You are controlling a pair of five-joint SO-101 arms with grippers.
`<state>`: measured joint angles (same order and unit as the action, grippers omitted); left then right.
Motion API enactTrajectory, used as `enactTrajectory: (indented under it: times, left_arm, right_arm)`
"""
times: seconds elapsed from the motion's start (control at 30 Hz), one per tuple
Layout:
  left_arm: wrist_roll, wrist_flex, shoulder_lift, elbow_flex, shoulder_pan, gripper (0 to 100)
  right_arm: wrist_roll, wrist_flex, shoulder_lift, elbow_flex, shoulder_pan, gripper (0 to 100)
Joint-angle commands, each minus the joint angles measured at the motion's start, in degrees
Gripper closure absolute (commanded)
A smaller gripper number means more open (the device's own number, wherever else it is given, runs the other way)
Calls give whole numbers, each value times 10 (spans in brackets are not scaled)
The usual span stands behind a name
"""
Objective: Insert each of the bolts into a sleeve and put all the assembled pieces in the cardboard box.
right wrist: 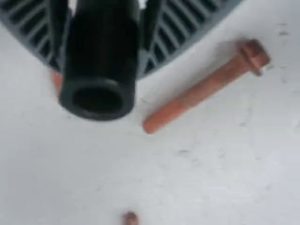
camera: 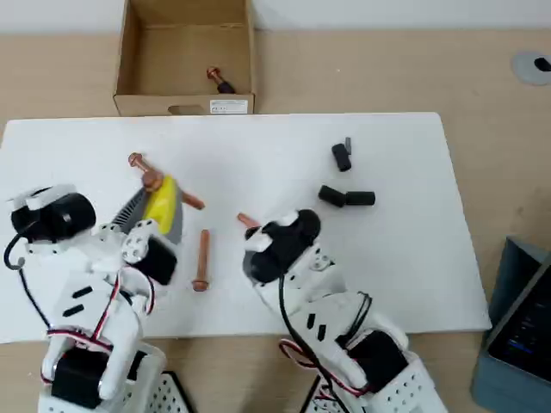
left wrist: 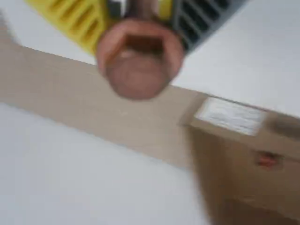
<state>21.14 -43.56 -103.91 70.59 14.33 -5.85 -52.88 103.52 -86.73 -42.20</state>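
Note:
My left gripper (camera: 157,191), with one yellow and one grey finger, is shut on a copper bolt (left wrist: 139,61) whose hex head points at the camera. It hovers over the left part of the white mat (camera: 396,267). My right gripper (right wrist: 101,28) is shut on a black sleeve (right wrist: 97,70), open end outward, low over the mat's middle. In the high view that gripper lies hidden under its arm (camera: 280,245). A loose bolt (right wrist: 206,86) lies beside it, the same bolt (camera: 203,258) between the two arms. The cardboard box (camera: 125,64) holds one assembled piece (camera: 217,79).
Three black sleeves (camera: 342,157), (camera: 331,195), (camera: 360,198) lie on the mat's right half. Further bolts (camera: 135,160), (camera: 191,201) sit close to the left gripper, and a bolt tip (camera: 247,220) pokes out by the right arm. A grey device (camera: 521,335) stands at the right edge.

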Motion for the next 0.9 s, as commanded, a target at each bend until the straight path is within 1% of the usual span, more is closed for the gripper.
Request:
enactTrajectory:
  times: [0.0, 0.1, 0.3, 0.47, 0.6, 0.7, 0.87]
  left_arm:
    - [18, -16, -4, -56, 55, 998]
    - [28, -39, -4, -65, 71, 998]
    - [37, -75, -4, -63, 72, 998]
    - [36, -74, -4, -62, 72, 998]
    - [36, -73, -4, -49, 72, 998]
    - [36, -73, -4, -37, 72, 998]
    - [33, -75, -4, -33, 72, 998]
  right_arm:
    - [4, 28, 71, -2, -22, 989]
    - [9, 30, 71, -4, -33, 989]
    - [48, 43, 71, -3, -36, 989]
    - [82, 75, 71, -1, -36, 989]
    - [111, 88, 71, 0, -58, 989]
    - [117, 92, 71, 0, -70, 989]
    - [117, 95, 71, -1, -68, 989]
